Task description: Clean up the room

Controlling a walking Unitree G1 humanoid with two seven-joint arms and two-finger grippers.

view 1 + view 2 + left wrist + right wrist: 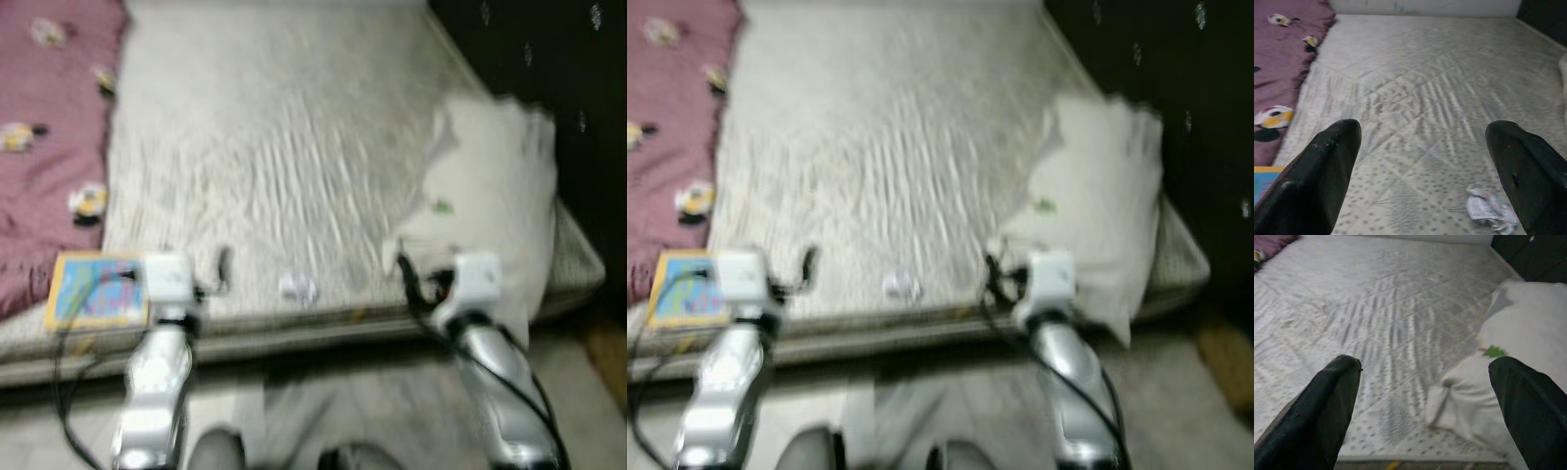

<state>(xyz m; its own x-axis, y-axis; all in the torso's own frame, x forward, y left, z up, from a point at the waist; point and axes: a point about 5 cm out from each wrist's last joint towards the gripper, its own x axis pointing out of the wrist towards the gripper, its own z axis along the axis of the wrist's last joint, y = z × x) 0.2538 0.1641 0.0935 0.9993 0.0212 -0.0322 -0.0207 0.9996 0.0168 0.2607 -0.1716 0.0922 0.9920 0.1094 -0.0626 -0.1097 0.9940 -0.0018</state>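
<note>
Silver arms reach forward over the quilted white mattress [294,147] edge; left gripper [1422,161] and right gripper [1425,396] gape wide, empty, near a crumpled paper scrap [1488,208].

The bed [294,166] is pale grey-white, quilted in diamonds and dots. At far left lies a maroon blanket [44,147] with yellow, white and black figures. The near-left book [93,289] is blue, yellow-edged. At right, a white pillow [490,206] bears a green mark.

Both head views are blurred. The crumpled paper [1489,208] on the mattress [1420,98] is partly hidden behind a left finger [1528,171]; its print is unreadable.
</note>
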